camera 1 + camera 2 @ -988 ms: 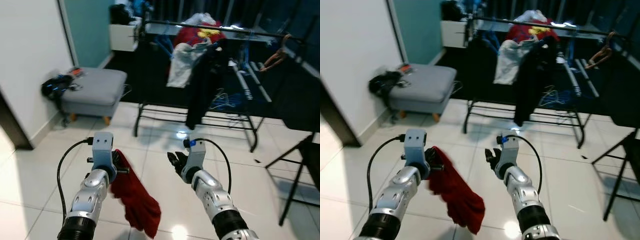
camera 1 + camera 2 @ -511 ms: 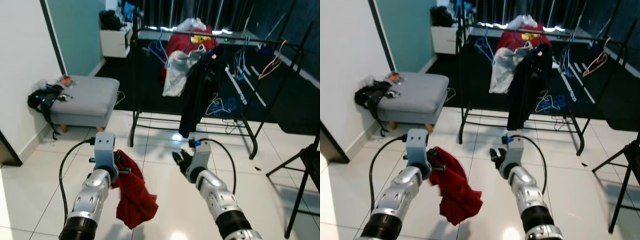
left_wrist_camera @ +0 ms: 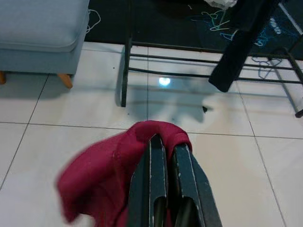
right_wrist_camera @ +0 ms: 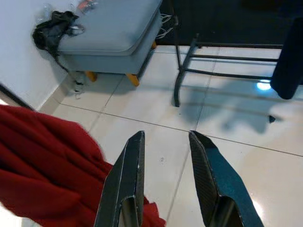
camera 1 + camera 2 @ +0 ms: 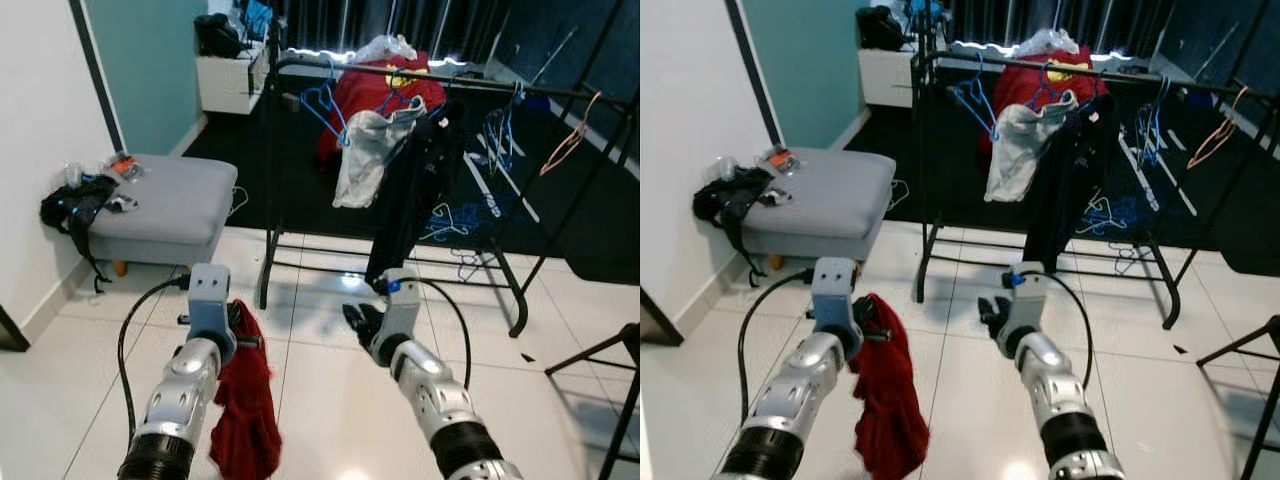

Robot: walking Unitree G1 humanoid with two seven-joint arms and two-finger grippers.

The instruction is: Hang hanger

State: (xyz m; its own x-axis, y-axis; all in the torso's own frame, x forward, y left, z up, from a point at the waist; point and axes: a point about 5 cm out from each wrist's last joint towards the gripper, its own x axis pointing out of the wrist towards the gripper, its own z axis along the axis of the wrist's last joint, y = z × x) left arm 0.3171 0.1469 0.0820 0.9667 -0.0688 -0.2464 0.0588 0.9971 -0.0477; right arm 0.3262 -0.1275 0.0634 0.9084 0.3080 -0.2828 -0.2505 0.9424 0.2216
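Left eye view: a white tiled floor [image 5: 320,400] runs out to a black clothes rack [image 5: 440,90] far ahead, a red garment lying behind it, its rail carrying a grey-white garment [image 5: 362,155], a long black garment [image 5: 410,195], blue hangers [image 5: 322,105] and, at the far right end, an orange hanger [image 5: 568,140]. To the far left stands a grey ottoman [image 5: 160,205] with a black bag [image 5: 72,205] draped at its left edge. Near and left, the left gripper [image 3: 163,177] has its jaws pinched narrow on a dark red cloth [image 5: 240,410], which hangs down from them toward the floor; whether a hanger lies inside the cloth cannot be told. Near and right, the right gripper [image 4: 165,175] hovers over the tiles with jaws apart and nothing between them.
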